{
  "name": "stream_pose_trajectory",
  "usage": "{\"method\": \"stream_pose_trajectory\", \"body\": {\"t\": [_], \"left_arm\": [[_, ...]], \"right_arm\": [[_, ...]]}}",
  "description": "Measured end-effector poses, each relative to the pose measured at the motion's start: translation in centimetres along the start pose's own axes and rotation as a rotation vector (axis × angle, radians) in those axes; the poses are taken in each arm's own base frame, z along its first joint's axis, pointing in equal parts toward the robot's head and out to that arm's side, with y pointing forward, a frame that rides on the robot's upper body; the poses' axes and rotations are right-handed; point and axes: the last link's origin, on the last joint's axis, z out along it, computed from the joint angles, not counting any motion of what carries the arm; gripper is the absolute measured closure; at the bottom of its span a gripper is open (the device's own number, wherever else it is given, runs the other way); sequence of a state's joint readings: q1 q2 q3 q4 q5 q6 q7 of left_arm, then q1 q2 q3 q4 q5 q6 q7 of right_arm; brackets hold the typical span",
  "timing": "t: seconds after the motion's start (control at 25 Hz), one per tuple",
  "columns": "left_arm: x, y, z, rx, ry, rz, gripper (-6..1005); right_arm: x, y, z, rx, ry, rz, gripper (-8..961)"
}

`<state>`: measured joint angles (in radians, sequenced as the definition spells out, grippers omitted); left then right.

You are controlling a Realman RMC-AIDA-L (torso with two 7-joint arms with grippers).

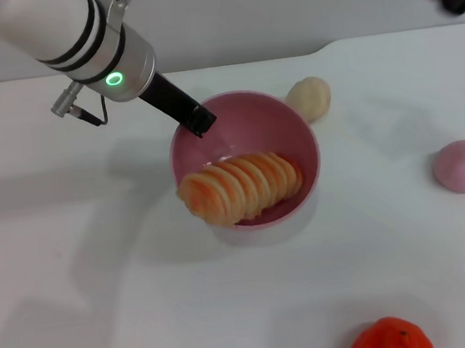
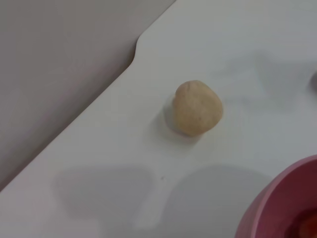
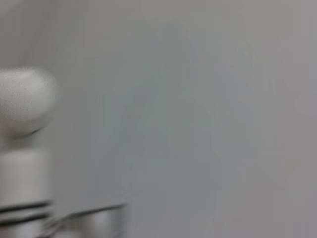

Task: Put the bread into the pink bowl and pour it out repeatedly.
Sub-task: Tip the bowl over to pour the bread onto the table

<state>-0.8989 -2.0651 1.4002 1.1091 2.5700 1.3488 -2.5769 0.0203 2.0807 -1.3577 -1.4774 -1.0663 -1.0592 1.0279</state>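
While the bread (image 1: 241,187) fills the pink bowl (image 1: 295,130), the left gripper (image 1: 197,122) grips its rim.

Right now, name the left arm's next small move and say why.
Probably tip the bowl to pour: the bread already lies inside, one end over the rim, and the left gripper sits at the far rim. It grips the rim.

A plain pale grey surface (image 3: 198,109) fills nearly the whole right wrist view, blurred and without any marking. At one edge stands a white rounded robot part (image 3: 25,99), and under it a white cylindrical segment with dark bands (image 3: 22,208); what they belong to cannot be told.
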Motion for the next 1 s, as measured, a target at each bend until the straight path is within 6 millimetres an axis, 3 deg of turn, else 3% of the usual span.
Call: {"method": "stream_pose_trajectory", "body": {"t": [0.28,0.48,1.0], "left_arm": [[0.1,-0.1,0.2,0.008,0.021,-0.004,958],[0.5,0.8,0.8,-0.016,0.064,0.004,958],[3.6,5.1,3.2,-0.057,0.318,0.066,958]], "right_arm": [[2.2,-2.0,-5.5,0.317,-0.210,0.055,518],[4.8,-1.6,-9.0,0.518,-0.256,0.037,518],[6.6,-0.1,-11.8,0.589,-0.220,0.048,518]]}}
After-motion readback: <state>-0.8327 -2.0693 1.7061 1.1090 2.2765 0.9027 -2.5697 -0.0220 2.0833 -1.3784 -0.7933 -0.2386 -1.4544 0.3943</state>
